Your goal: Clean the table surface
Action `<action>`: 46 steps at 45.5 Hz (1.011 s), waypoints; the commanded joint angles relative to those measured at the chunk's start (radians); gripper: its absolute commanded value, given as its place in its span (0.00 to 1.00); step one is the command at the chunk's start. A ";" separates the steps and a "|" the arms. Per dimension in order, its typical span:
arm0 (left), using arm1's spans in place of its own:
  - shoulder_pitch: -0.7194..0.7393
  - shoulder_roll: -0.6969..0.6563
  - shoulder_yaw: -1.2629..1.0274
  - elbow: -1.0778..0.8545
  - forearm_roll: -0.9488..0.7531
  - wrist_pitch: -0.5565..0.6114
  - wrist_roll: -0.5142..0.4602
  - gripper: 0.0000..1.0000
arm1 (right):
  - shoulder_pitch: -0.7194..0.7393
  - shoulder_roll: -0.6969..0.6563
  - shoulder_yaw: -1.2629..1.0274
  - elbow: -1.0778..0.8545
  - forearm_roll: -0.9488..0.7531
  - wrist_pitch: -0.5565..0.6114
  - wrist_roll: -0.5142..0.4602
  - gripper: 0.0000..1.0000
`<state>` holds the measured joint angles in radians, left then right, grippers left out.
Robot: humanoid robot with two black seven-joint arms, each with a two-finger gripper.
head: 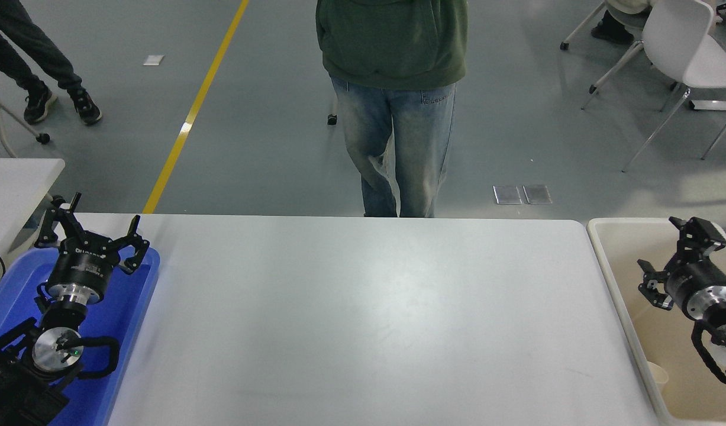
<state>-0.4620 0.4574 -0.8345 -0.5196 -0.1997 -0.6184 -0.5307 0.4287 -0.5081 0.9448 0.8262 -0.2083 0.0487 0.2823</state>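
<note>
Two black claws flank the white table surface (363, 319), its long axis left to right. Right claw (670, 254), open and empty, hangs over the beige bin (620, 307) beside the table's right end, nearer; left claw (93, 228), open, parks over a blue tray (135, 307).

The counter (363, 319) has a smooth, matt white top with a soft sheen where light falls on it. The tray (132, 307) at its left looks like glossy blue plastic. The bin (620, 284) at its right is smooth cream plastic with a dull finish. The left gripper (93, 228) is matt black with a bright bare-metal ring behind it; the right gripper (673, 254) shows the same black body and a metal collar. The person (392, 59) wears a soft green cloth top and faded blue denim
</note>
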 commanded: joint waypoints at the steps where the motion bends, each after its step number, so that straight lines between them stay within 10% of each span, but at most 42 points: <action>1: 0.000 0.000 0.000 0.000 0.000 -0.001 0.000 1.00 | -0.019 0.152 0.092 0.113 0.000 0.003 0.064 1.00; 46: -0.001 0.001 0.000 0.000 0.002 -0.001 0.001 1.00 | 0.016 0.261 0.042 -0.091 -0.118 0.002 0.212 1.00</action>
